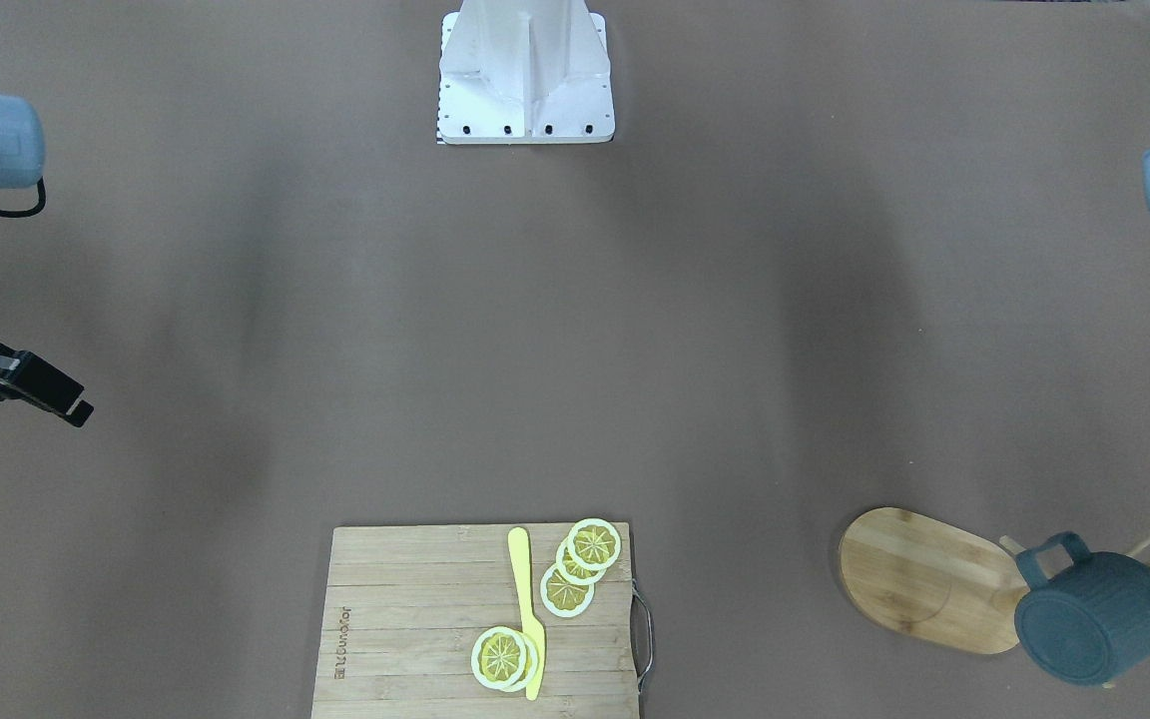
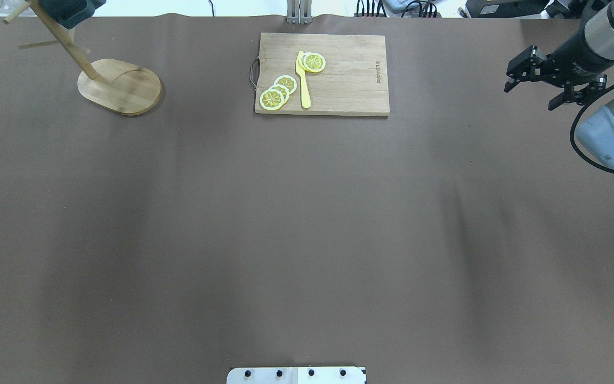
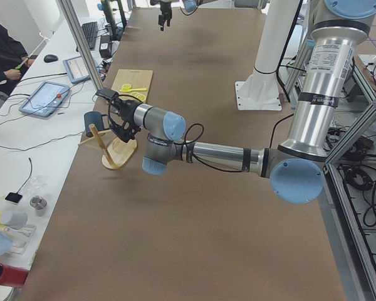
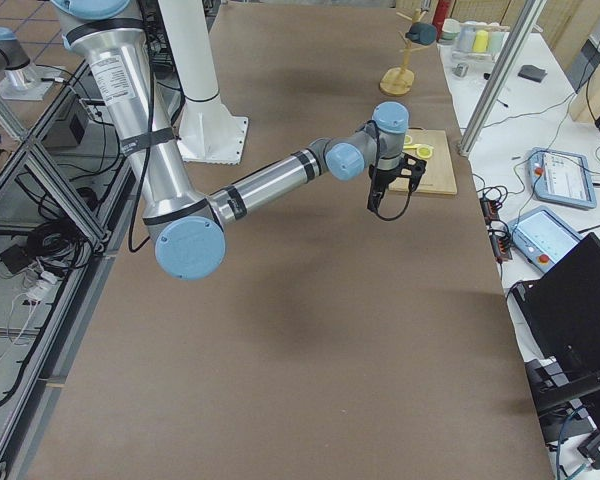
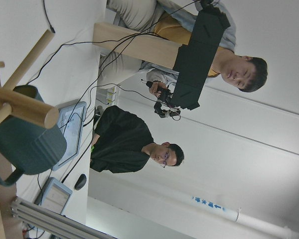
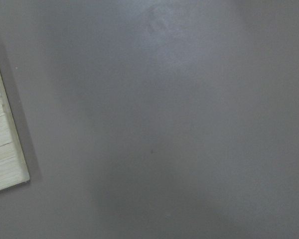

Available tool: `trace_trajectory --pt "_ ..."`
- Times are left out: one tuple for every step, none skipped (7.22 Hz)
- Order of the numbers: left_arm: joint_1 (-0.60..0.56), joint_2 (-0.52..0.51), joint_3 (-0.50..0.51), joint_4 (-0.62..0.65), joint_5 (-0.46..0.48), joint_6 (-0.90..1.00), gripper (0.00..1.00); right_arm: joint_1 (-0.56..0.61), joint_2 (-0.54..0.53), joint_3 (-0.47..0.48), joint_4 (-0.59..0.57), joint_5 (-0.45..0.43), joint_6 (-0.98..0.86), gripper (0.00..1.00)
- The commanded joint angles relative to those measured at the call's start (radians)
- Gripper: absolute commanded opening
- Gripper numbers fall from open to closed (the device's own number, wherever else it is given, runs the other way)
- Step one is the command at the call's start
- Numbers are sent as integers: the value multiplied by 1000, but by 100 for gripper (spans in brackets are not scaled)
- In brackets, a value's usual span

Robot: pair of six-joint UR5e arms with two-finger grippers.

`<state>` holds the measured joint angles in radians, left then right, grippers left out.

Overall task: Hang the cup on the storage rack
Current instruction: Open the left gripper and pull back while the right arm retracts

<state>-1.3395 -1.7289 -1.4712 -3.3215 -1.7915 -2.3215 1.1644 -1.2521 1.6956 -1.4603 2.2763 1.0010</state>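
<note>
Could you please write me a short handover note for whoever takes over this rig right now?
The left end effector sits close beside the cup; it is open.
The right end effector is open and empty, at the opposite end of the table.
The cup is up off the table on the storage rack, apparently hung there.
Done: the hanging, it seems.
Left: confirm the left end effector is free of the cup, then draw that arm clear.

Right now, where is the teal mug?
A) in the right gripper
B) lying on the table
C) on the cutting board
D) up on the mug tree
D: the teal mug hangs among the mug tree's pegs, off the table, far from the open right gripper.
</note>
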Motion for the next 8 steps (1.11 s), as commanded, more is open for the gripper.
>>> trace_trajectory --pt "-9 112 -20 10 -3 508 98 93 -71 -40 -3 5 -253 100" --pt "-10 149 -18 13 0 666 98 125 -94 -56 -3 6 -369 100" --pt "-15 179 -17 22 0 830 98 141 -113 -68 -3 8 -421 100" --pt "-29 195 -15 67 0 985 98 164 -142 -77 -2 6 -486 100" --pt "-52 195 -15 141 0 1098 98 193 -170 -79 -3 8 -545 100" --pt "-64 196 -14 208 1 1226 98 222 -206 -79 1 12 -599 100" --pt "-72 231 -12 267 0 1410 98 241 -234 -79 0 20 -660 100" --pt "-73 265 -14 314 -5 1504 98 259 -254 -91 3 20 -691 100"
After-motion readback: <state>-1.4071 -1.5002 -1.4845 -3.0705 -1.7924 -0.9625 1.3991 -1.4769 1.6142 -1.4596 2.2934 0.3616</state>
